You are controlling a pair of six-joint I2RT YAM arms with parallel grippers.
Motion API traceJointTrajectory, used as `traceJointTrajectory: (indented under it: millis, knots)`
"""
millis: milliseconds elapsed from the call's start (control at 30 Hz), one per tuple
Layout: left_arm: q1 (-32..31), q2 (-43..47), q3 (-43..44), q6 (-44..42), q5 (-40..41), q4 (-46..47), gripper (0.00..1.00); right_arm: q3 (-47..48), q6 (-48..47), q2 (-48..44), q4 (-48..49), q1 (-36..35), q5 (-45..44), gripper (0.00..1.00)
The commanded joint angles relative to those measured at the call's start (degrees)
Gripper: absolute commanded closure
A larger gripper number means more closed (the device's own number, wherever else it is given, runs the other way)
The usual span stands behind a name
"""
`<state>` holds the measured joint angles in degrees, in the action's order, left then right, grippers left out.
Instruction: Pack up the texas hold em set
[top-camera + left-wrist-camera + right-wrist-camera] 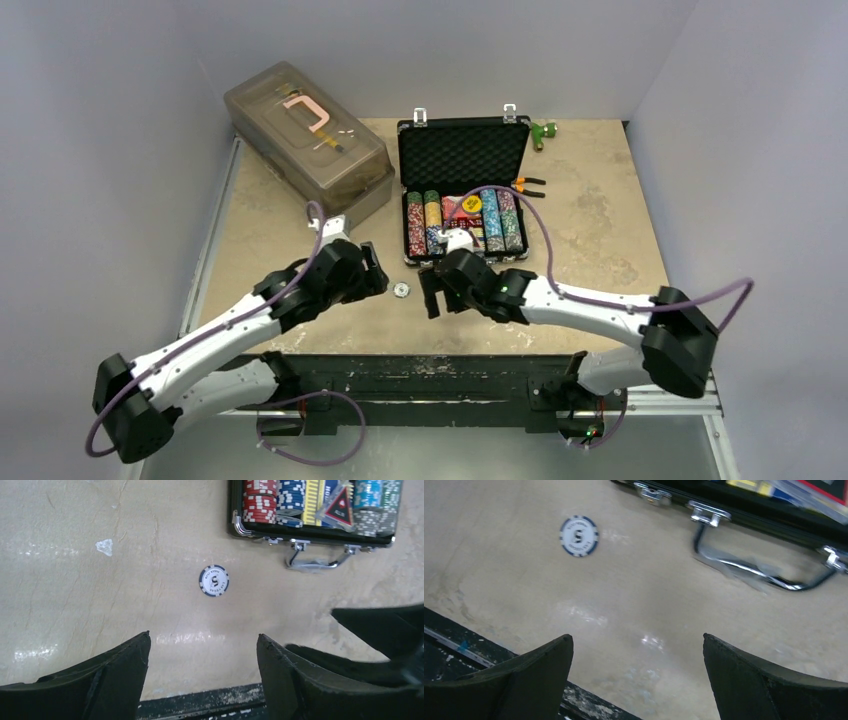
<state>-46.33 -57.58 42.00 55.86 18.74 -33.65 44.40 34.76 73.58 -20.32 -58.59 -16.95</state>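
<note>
Top view, starting on the left: a big see-through grey plastic box sits at about 10 o'clock on the table, lid on, with something pink showing inside.

Next is the left gripper. It's hanging low over the table with its fingers spread fairly wide and nothing between them.

Just at its 3 o'clock lies a single poker chip, blue and white, flat on the table. It's loose, on its own, between the two grippers and touching neither.

At the chip's 3 o'clock is the right gripper, fingers as wide as they go and empty too. Its wrist camera shows the chip off at 11 o'clock.

The black briefcase is at 12 o'clock on the table, open, with its foam-lined lid standing up at the back. Rows of coloured chips fill the tray, with a yellow disc on top, and the silver handle lies flat on the near side.

At the case's 3 o'clock, just beside it, are orange-handled pliers.
</note>
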Motion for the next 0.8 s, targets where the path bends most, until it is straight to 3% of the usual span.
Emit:
traceJointTrajectory:
  millis: [0,100,400,567,767]
  knots:
    - [-0.10,8.99,1.41,-2.75,-3.58,-6.38,0.16,8.22,-3.68,8.99,6.91,-3.73,0.36,0.01]
    - [-0.08,14.66,1.91,-3.02,-4.84,-9.32,0.05,13.61,-2.45,16.32,5.80,-4.07,-0.40,0.10]
    - [-0.10,26.69,5.72,-2.40,-2.59,-20.49,0.04,21.02,-3.08,28.23,7.50,-4.08,-2.81,0.43]
    - [-0.08,30.12,4.52,-1.61,-2.89,-21.94,0.04,22.34,-3.76,30.80,9.37,-3.99,-2.37,0.50]
    - [-0.08,31.15,3.55,-1.05,-3.12,-21.65,0.04,23.90,-4.87,33.72,9.61,-4.03,-3.81,0.50]
